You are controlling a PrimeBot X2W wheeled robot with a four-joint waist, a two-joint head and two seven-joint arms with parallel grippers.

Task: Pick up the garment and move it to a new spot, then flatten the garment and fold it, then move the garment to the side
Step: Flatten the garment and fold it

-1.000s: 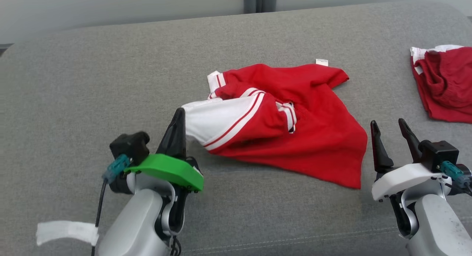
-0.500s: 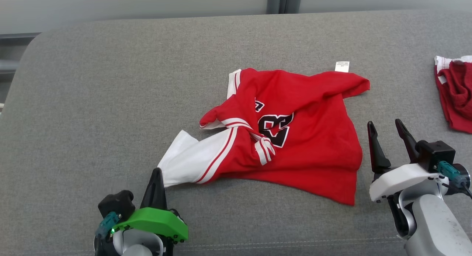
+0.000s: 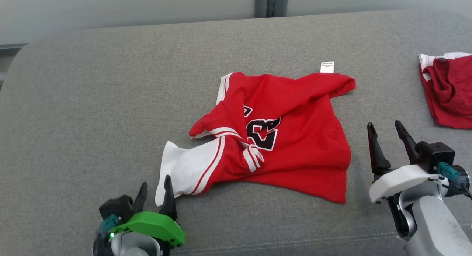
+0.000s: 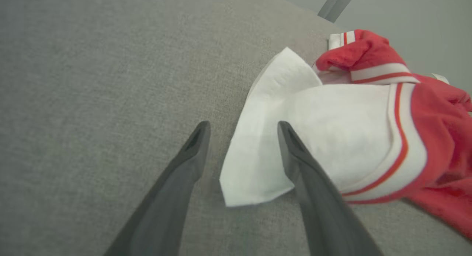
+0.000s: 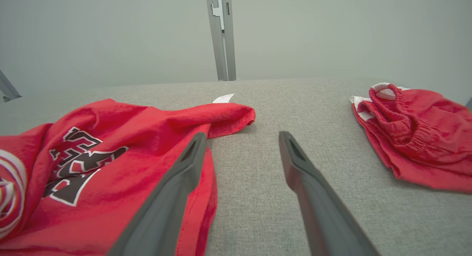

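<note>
Entry: the garment (image 3: 287, 138), a red jersey with a black number, is lying crumpled in the middle of the frame on the grey surface (image 3: 92, 101). Its white sleeve (image 3: 184, 169) is trailing toward the lower left and its label (image 3: 327, 67) is sticking out at the upper edge.

The left tool (image 3: 155, 182) is sitting at the lower left with its fingers apart. In the left wrist view the sleeve end (image 4: 265, 163) is lying loose between and beside the fingers, not clamped. The right tool (image 3: 384, 126) is waiting at the lower right, fingers apart and empty, just right of the garment's hem. A second red garment (image 3: 450, 90) is resting well apart at the right edge.

Progress, as a judgement: the garment is probably sitting at its working spot, so flattening is only beginning. The body is bunching, the sleeve is twisting across the front and one corner is folding over. Flattening, folding and moving it to the side are all remaining.
</note>
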